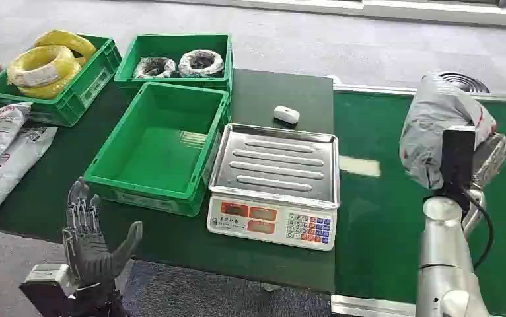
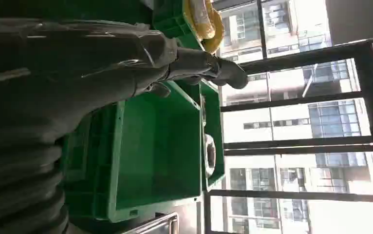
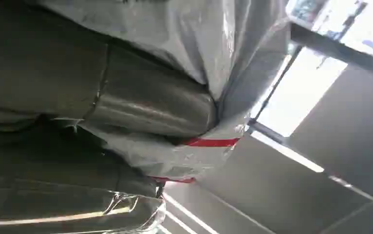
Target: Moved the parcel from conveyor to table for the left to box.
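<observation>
Head view — right hand grips crinkled grey plastic parcel; left hand spread.

1. Scale sits at the table's front edge, right end, with the conveyor just beside it on the right.
2. Empty bin touches the scale's left side.
3. Two more bins along the back edge, coils in each.
4. Small mouse-like thing behind the scale.
5. Bags hang over the left edge.
6. Parcel is up in the right hand over the conveyor.

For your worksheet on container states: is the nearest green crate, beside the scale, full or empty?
Empty. The head view shows the nearest green crate with its bare floor fully visible, unlike the crates behind it, which hold coils.
</observation>
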Robot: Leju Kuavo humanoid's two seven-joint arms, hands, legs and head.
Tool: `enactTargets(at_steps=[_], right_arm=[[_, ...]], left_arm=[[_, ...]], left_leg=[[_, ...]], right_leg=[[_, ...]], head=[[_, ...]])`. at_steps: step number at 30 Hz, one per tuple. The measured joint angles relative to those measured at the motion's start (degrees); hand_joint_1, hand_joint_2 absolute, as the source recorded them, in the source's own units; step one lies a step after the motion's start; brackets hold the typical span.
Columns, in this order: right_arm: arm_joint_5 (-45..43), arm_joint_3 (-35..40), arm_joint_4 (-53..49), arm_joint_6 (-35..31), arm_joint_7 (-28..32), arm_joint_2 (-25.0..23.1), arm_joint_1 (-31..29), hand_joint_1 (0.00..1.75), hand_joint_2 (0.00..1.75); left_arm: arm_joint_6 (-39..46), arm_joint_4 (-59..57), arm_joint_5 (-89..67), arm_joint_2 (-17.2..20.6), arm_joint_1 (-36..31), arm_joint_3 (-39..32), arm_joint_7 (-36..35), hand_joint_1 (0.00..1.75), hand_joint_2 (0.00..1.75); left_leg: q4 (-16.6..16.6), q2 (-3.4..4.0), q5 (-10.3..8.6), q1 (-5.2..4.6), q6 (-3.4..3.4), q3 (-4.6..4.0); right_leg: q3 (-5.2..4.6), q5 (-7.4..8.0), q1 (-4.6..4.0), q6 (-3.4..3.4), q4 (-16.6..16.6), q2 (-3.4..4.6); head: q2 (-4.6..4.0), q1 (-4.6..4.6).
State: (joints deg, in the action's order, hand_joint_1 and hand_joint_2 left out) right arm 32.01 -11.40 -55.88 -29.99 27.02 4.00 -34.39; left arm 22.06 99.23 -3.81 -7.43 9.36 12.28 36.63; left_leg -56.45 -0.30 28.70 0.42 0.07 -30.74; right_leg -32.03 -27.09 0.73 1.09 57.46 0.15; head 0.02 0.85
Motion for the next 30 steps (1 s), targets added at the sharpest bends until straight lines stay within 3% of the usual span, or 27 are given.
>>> enactTargets(at_steps=[5,10,12,13,18,22,30], right_arm=[[8.4,10.5,-5.0,2.9,-1.9,-2.0,0.1,1.75,0.0],[15.5,17.4,-3.8,16.4,-10.5,-3.0,-1.1,1.75,0.0],[16.0,18.9,-0.5,19.9,-11.3,-3.2,-2.3,1.75,0.0],[16.0,19.4,1.2,21.3,-11.2,-3.3,-3.0,0.0,0.0],[15.8,21.1,9.2,26.2,-10.0,-3.6,-5.8,0.0,0.0],[11.0,21.1,13.8,31.0,-5.3,-3.8,-6.0,0.0,0.0],[1.2,20.3,13.5,36.1,-0.8,-4.5,-4.2,0.0,0.0]], left_arm=[[-1.9,-1.9,0.2,0.2,-2.5,0.5,0.5,0.0,1.75],[-3.1,-3.7,0.2,0.1,-5.1,1.2,0.2,0.0,1.75],[-3.6,-4.2,-0.1,0.1,-6.2,1.2,-0.5,0.0,1.75],[-3.8,-4.4,-0.2,0.1,-6.6,1.1,-0.8,0.0,1.75],[-4.3,-4.9,-0.5,0.1,-7.5,1.0,-1.5,0.0,1.75],[-5.0,-4.9,-1.0,0.1,-7.3,1.0,-1.6,0.0,1.75],[-6.7,-5.5,-3.3,0.2,-8.5,1.5,-1.7,0.0,1.75]], left_leg=[[0.0,0.0,-0.04,-0.01,0.0,0.01],[0.0,-0.01,-0.04,-0.01,0.0,0.0],[0.0,-0.07,-0.05,-0.01,0.01,-0.02],[0.0,-0.08,-0.06,-0.01,0.01,-0.02],[0.0,-0.05,-0.05,-0.01,0.01,-0.02],[0.0,-0.06,-0.05,-0.01,0.01,-0.03],[0.0,-0.05,-0.05,-0.01,0.01,0.02]], right_leg=[[0.01,0.01,0.01,0.0,0.0,0.0],[0.01,0.01,0.01,0.0,0.0,-0.01],[0.0,0.01,0.01,0.0,0.0,-0.06],[0.01,0.01,0.01,0.0,0.0,-0.07],[0.0,0.01,0.01,0.0,0.0,-0.06],[0.0,0.01,0.02,0.0,0.0,-0.06],[-0.01,0.02,0.01,-0.01,0.0,-0.05]], head=[[0.0,0.0],[0.0,0.0],[0.0,0.0],[0.0,0.0],[0.0,0.0],[0.0,0.02],[0.0,0.0]])
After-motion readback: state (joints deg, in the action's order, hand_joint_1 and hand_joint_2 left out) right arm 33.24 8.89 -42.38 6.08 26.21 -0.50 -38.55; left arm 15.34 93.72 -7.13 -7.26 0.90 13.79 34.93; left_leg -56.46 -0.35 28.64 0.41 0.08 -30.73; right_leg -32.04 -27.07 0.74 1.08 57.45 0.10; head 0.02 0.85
